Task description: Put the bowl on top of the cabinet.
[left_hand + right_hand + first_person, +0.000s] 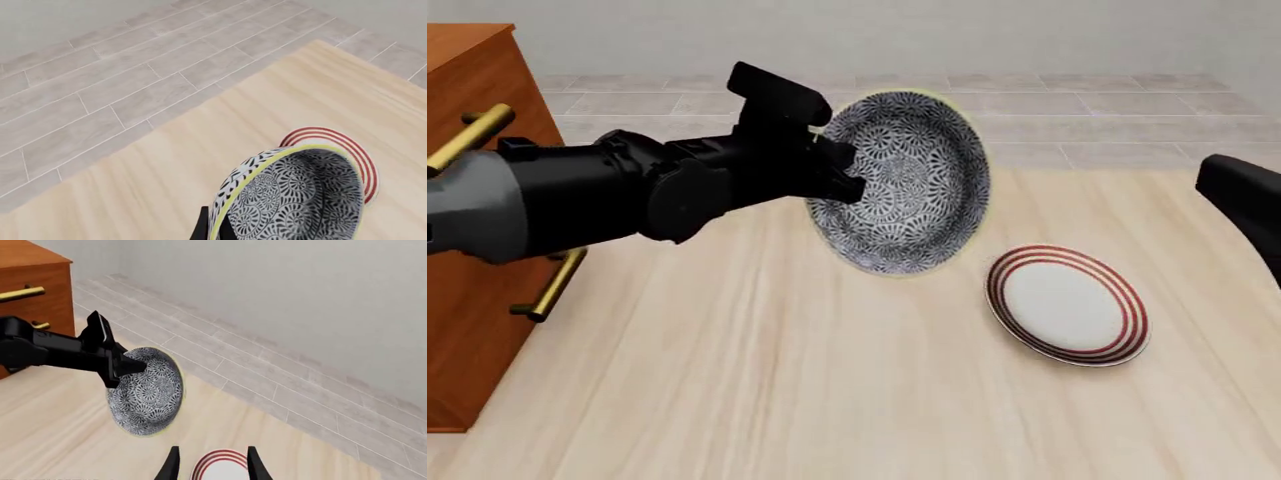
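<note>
Your left gripper (843, 178) was clamped on the rim of the bowl (901, 185), holding it up in the air above the table (761, 380) with the bowl tipped on its side, its patterned hollow facing the near side. In the left wrist view the bowl (293, 197) filled the lower corner, a dark fingertip (203, 227) pressed against its yellowish rim. The bowl hung right of the cabinet (474, 250), well apart from it and below the level of its top. The cabinet stood at the table's left edge, its brass handles (467, 135) pointing right. The red-ringed plate (1068, 305) lay flat on the table, near and to the right of the bowl. Your right gripper (211, 465) had its fingers spread apart and held nothing, poised to the right of the plate (217, 467).
</note>
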You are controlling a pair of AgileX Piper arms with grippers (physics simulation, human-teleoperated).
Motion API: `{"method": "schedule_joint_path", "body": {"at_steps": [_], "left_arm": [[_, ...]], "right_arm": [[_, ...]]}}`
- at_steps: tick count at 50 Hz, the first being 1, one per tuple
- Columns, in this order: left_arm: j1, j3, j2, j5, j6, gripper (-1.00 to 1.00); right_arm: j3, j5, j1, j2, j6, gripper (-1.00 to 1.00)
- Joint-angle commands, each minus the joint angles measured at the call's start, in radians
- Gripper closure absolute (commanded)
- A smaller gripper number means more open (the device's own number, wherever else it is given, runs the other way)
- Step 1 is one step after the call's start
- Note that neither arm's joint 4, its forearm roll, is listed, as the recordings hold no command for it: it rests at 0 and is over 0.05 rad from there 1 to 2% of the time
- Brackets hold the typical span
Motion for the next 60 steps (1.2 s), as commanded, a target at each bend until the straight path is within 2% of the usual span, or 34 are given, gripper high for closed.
{"method": "schedule_joint_path", "body": {"at_steps": [1,31,32,33,50,53,57,60], "left_arm": [[0.017,0.003,-0.016,0.003,0.005,1.00],[0.017,0.003,-0.016,0.003,0.005,1.00],[0.018,0.004,-0.010,-0.040,0.002,1.00],[0.016,0.003,-0.020,0.003,0.005,1.00],[0.021,-0.008,-0.036,0.031,0.034,1.00],[0.036,-0.011,-0.052,0.044,0.052,1.00],[0.071,-0.006,-0.149,0.054,0.114,1.00],[0.097,-0.005,-0.228,0.056,0.125,1.00]], "right_arm": [[0.011,-0.013,0.003,0.008,-0.005,-1.00],[0.011,-0.013,0.003,0.008,-0.005,-1.00],[0.010,-0.012,0.003,0.007,-0.004,-1.00],[0.009,-0.011,0.002,0.007,-0.005,-1.00],[0.011,-0.013,0.006,0.006,-0.005,-1.00],[0.011,-0.012,0.008,0.005,-0.006,-1.00],[0.006,-0.008,0.009,0.004,-0.005,-1.00],[0.004,-0.006,0.010,0.003,-0.004,-1.00]]}}
